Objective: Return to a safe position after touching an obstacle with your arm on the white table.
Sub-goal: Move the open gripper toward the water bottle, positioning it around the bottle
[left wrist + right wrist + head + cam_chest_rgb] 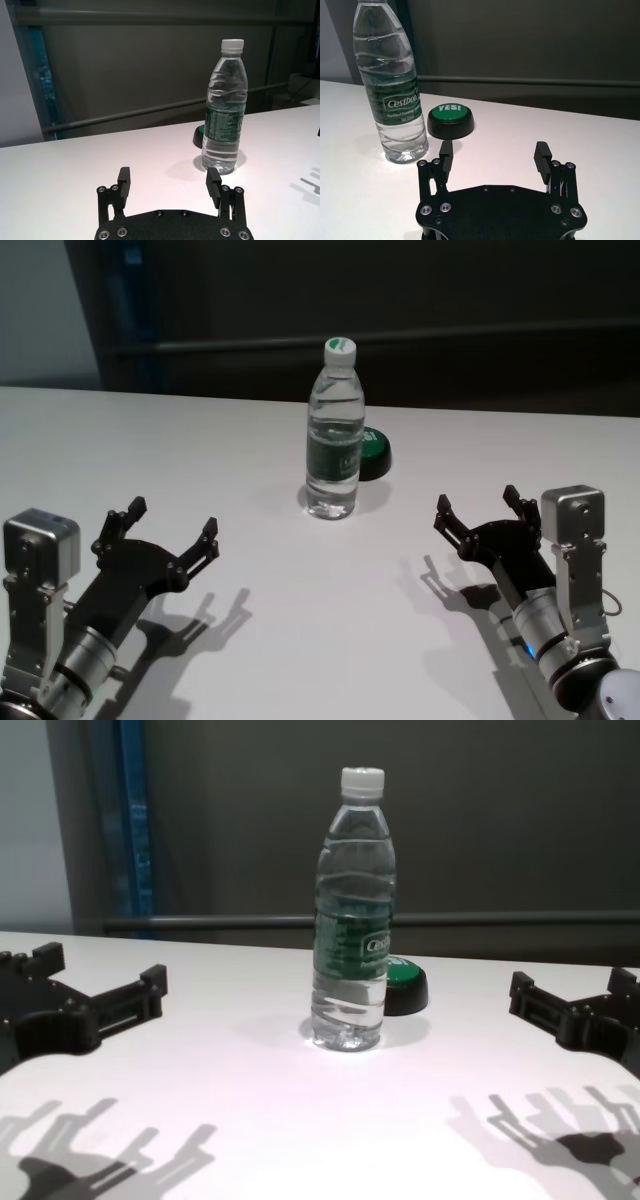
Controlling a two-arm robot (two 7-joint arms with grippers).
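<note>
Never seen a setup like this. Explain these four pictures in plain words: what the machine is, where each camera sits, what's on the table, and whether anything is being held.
This is a two-armed robot. One picture looks down from its head, one from its chest, and two from cameras on its wrists. The left gripper and right gripper are black two-fingered claws, both open and empty, hovering low over the near part of the white table, one on each side. Between them, farther back, a water bottle stands upright. Just behind it sits a low green button marked "YES!". Nothing is held, and neither gripper touches the bottle.
</note>
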